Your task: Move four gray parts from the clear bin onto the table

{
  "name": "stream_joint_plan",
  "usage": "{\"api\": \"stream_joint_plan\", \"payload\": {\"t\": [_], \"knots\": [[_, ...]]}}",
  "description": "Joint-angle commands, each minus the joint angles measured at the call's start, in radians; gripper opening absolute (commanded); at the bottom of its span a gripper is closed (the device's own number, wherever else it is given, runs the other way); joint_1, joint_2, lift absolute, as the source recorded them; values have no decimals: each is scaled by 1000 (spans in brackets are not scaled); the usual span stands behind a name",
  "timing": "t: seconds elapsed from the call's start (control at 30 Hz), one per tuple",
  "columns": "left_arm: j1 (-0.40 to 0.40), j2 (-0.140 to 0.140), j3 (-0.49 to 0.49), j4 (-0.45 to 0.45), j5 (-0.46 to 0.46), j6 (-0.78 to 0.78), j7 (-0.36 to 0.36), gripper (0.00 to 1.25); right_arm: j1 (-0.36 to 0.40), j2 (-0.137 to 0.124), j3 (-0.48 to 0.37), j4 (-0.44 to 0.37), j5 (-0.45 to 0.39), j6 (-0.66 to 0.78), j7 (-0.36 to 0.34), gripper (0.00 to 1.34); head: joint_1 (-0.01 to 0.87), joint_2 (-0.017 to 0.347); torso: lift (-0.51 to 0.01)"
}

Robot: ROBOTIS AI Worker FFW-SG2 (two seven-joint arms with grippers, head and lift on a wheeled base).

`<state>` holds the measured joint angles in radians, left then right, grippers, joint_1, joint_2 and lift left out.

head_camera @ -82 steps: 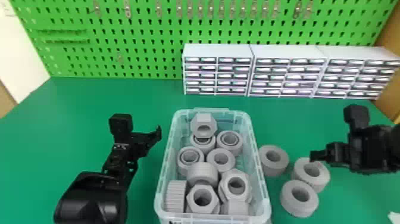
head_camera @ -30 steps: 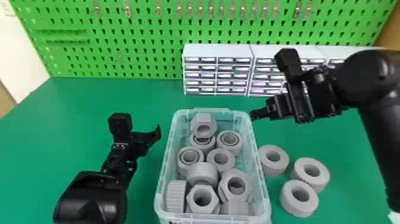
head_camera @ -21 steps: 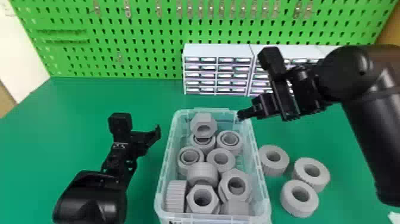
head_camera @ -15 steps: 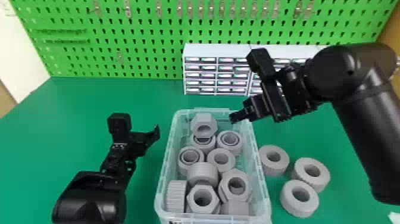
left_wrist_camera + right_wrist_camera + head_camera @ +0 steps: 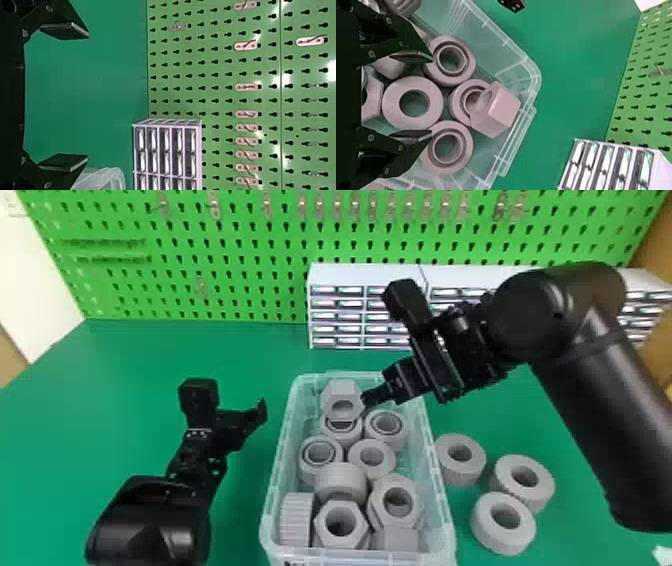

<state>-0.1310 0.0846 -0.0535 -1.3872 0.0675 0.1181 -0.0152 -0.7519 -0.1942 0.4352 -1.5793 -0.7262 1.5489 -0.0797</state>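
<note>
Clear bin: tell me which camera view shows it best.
The head view: the clear bin shows nearly its whole rim there. The right wrist view gives its far end close up; the left wrist view, a corner.

The robot's smooth black left arm point(image 5: 150, 525) rises from the head view's bottom edge, its black, two-fingered left tool point(image 5: 259, 415) angled forward and inward. At right, a thick, tubular black right arm point(image 5: 610, 430) bends at a rounded joint point(image 5: 530, 315) and slopes down toward the robot's left, ending in a black, two-fingered right tool point(image 5: 367, 399). The left tool's flat black fingers point(image 5: 65, 162) stand wide apart; the right tool's flat black fingers point(image 5: 411, 135) are parted less widely.
</note>
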Motion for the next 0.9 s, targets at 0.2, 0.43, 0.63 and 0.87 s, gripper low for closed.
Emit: {"api": "stream_joint_plan", "payload": {"t": [0.2, 0.43, 0.63, 0.87], "knots": [[7, 6, 0, -1, 0, 0, -2, 1068, -3, -8, 73, 10, -36, 11, 0, 758, 693, 72, -52], [11, 7, 4, -1, 3, 0, -3, 1068, 6, -13, 80, 5, -55, 23, 0, 758, 693, 72, -52], [13, 7, 6, -1, 3, 0, -2, 1068, 19, -27, 79, -30, -56, 23, 0, 758, 693, 72, -52], [11, 7, 11, -1, 2, 0, -2, 1068, 39, -28, 92, -41, -81, 23, 0, 758, 693, 72, -52]]}}
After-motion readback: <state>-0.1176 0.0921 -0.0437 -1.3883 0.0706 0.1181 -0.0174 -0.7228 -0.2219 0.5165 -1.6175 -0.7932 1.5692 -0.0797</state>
